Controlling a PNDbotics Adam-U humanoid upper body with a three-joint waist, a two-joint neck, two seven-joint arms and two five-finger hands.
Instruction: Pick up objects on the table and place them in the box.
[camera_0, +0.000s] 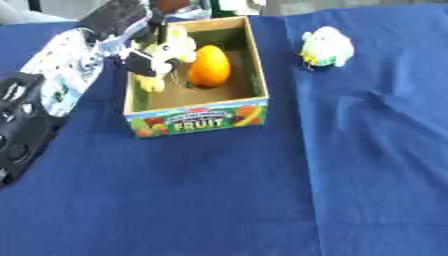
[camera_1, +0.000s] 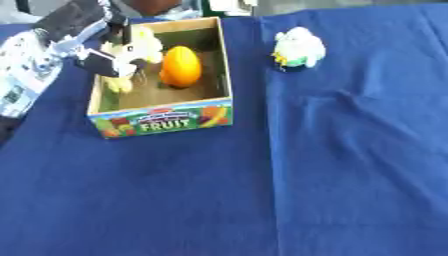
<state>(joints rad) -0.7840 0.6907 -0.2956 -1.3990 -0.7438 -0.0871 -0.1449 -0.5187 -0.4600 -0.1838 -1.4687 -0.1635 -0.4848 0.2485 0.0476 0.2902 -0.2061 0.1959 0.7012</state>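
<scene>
Left robot hand (camera_0: 144, 62) round pale yellow toy (camera_0: 171, 50) over box (camera_0: 197, 121).

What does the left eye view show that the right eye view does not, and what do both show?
Only the left eye view shows the black lower part of the robot's left arm along the left edge. Only the right eye view shows more bare blue tablecloth to the right of the white toy. Both show the box marked FRUIT, the orange inside it, the left hand over the box's left wall holding a pale yellow toy, and the white toy lying outside on the cloth.
</scene>
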